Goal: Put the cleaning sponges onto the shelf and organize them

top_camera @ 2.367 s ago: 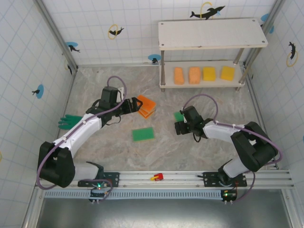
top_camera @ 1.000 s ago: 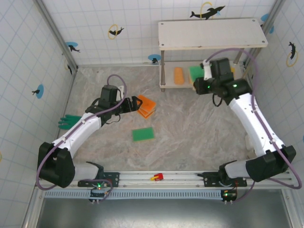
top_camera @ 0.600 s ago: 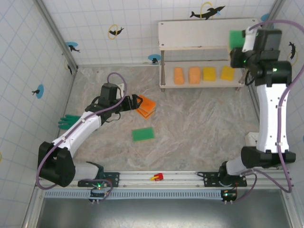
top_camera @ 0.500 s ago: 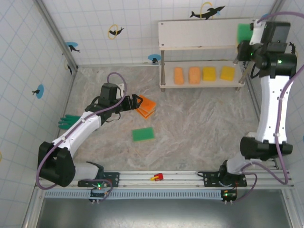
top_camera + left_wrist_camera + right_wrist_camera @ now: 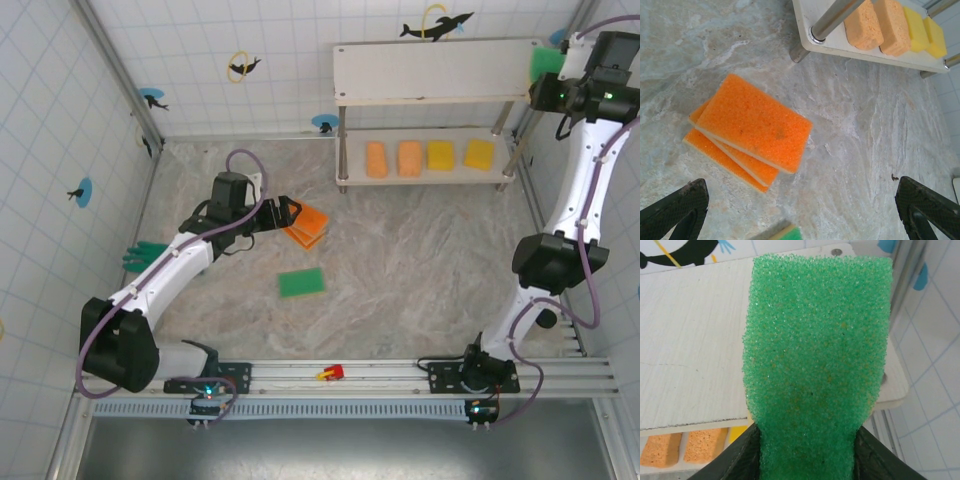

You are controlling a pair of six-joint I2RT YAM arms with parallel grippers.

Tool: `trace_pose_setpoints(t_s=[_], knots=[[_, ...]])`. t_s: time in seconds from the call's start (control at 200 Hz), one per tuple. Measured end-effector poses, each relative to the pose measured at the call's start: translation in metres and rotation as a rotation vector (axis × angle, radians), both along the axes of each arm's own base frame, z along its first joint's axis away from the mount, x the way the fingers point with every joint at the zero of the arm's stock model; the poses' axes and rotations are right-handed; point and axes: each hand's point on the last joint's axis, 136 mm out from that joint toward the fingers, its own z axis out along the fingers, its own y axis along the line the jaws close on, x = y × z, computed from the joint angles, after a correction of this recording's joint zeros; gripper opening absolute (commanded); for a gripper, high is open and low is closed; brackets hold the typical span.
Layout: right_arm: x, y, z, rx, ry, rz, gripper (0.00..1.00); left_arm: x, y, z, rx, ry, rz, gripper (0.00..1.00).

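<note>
The green open-pored foam sponge [image 5: 815,355] is light, soft and springy. It narrows where it is pinched, so expect it to flop and spring back on release. Your right arm's fingers [image 5: 742,456] are clamped on its near end and hold it over the right end of the pale two-tier shelf [image 5: 690,340], at the top board. Whether it touches the board, you cannot tell.

Your left arm's fingers [image 5: 677,207] stand wide apart, holding nothing, over the stack of orange foam sponges [image 5: 752,127] on the marbled desk [image 5: 875,125]. Take the top one across its short sides and squeeze lightly. Another flat green sponge [image 5: 301,282] lies nearby, and a row of orange and yellow sponges [image 5: 410,158] sits on the lower tier.
</note>
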Motion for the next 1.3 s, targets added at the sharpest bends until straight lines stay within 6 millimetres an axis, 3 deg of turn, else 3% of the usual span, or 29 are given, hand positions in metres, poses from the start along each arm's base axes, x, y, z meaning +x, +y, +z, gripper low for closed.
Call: trace_pose_setpoints(t_s=[0.496, 0.856, 1.302], knots=[[0.014, 0.015, 0.025, -0.039, -0.113, 0.095, 0.48, 0.003, -0.001, -0.003, 0.005, 0.009, 0.002, 0.98], [0.041, 0.013, -0.005, -0.035, -0.087, 0.124, 0.49, 0.004, -0.001, -0.005, 0.007, 0.014, 0.002, 0.98], [0.047, 0.019, -0.007, -0.063, -0.092, 0.132, 0.55, 0.004, -0.001, -0.01, 0.012, 0.025, 0.002, 0.98]])
